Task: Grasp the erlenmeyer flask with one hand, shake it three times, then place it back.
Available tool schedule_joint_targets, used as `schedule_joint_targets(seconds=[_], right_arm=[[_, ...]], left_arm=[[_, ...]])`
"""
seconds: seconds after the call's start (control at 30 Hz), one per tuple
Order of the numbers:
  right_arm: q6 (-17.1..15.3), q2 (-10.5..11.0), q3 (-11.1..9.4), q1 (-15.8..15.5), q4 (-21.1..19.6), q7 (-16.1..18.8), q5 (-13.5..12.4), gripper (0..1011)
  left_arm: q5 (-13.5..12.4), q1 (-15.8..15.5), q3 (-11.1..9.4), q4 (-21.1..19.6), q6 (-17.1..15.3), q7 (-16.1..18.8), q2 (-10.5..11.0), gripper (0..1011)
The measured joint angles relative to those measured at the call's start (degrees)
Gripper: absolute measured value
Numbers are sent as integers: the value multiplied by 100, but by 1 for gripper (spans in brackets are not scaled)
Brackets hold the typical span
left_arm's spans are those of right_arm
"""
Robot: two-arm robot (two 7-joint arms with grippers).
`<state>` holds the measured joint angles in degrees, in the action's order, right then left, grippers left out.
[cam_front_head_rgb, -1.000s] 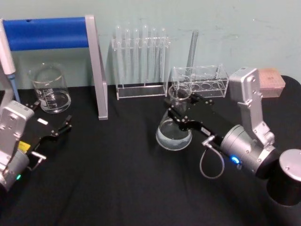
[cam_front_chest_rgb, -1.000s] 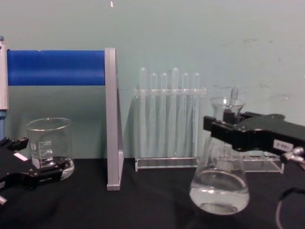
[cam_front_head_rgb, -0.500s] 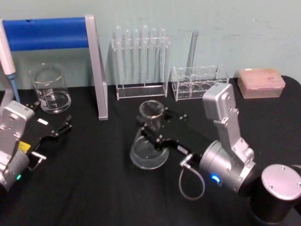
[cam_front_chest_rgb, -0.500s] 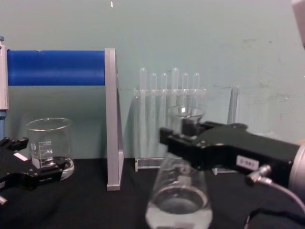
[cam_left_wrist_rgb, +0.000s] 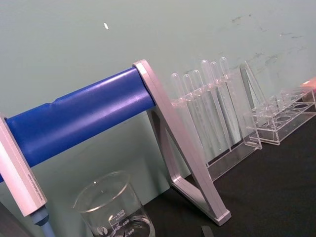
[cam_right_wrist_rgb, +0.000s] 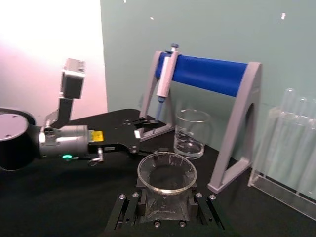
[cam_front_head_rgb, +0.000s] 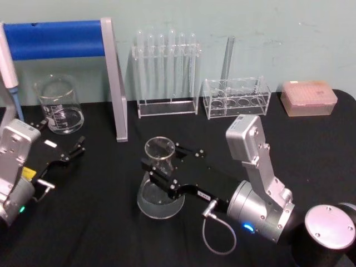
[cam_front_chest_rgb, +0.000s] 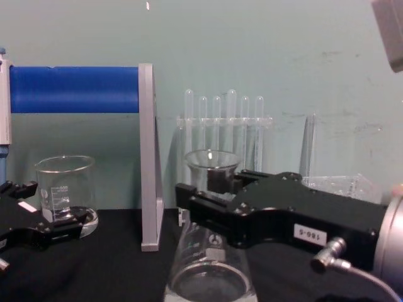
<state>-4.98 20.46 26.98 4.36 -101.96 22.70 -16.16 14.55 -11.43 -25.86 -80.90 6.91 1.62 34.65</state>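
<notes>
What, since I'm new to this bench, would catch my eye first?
The right gripper, shut on the neck of the glass flask at the centre, draws the eye first. Next comes the blue bar at the back left, with the beaker beneath and the open left gripper before it.

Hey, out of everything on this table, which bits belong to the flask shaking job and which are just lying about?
In the job:
erlenmeyer flask, gripped at the neck
right gripper, shut on it

Lying about:
beaker
test tube rack
second clear rack
blue-barred stand
pink box
left gripper, parked open at the left
</notes>
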Motion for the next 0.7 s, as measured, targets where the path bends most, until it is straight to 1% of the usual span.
schedule_joint_targets(seconds=[0.13, 0.2, 0.23, 0.33, 0.43, 0.47, 0.5, 0.57, 0.6, 0.67, 0.7], right_arm=[[6, -38, -78, 38, 75, -121, -7, 450], [10, -74, -161, 66, 147, -229, -6, 450], [11, -109, -235, 91, 206, -319, -4, 450], [8, -161, -354, 138, 290, -453, -2, 450], [0, -247, -564, 211, 444, -662, 8, 450], [0, -247, -564, 211, 444, -662, 8, 450], [-2, -284, -660, 240, 508, -750, 23, 450], [-2, -318, -750, 272, 574, -834, 46, 450], [-3, -353, -839, 302, 639, -909, 66, 450], [-2, -374, -926, 330, 688, -966, 82, 450], [-3, -395, -1005, 355, 735, -1020, 101, 450]], left_arm=[[0, 0, 0, 0, 0, 0, 0, 1001], [0, 0, 0, 0, 0, 0, 0, 1001], [0, 0, 0, 0, 0, 0, 0, 1001], [0, 0, 0, 0, 0, 0, 0, 1001], [0, 0, 0, 0, 0, 0, 0, 1001], [0, 0, 0, 0, 0, 0, 0, 1001], [0, 0, 0, 0, 0, 0, 0, 1001], [0, 0, 0, 0, 0, 0, 0, 1001], [0, 0, 0, 0, 0, 0, 0, 1000], [0, 0, 0, 0, 0, 0, 0, 1001], [0, 0, 0, 0, 0, 0, 0, 1001]])
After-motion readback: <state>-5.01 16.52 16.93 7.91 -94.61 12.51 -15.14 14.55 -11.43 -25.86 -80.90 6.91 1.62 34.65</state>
